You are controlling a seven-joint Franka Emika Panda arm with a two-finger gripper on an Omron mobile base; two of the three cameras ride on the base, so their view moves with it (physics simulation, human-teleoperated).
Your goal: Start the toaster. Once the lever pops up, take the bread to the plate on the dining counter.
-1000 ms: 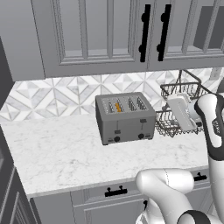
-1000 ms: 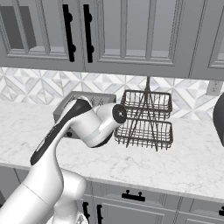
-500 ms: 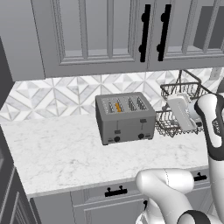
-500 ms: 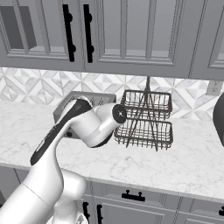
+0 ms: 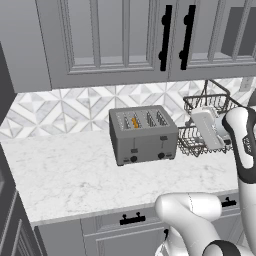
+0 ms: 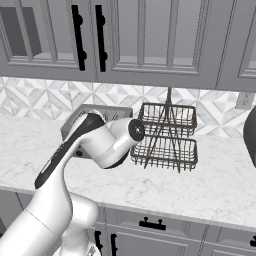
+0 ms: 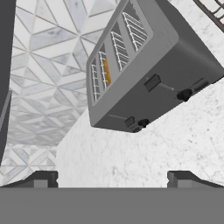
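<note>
boxy brushed-grey toaster (image 5: 143,134) sits on the veined white marble counter (image 5: 75,175) against the diamond-tile backsplash (image 5: 60,107), a thin orange-brown bread (image 5: 134,122) edge showing in the second wire-ribbed slot from the left. the right small dark tab sits high on its track, the left one low, just above its round black knob. gripper (image 7: 112,178) hangs released, tips wide apart, short of the toaster's front; black wire rack (image 6: 167,135) just beside it.

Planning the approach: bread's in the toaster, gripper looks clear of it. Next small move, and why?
Probably hold the gripper still and wait for the lever on the bread's side to pop up. The jaws are open and empty, apart from the toaster, and that lever is down with the slice loaded, so the toaster is already started.
</note>
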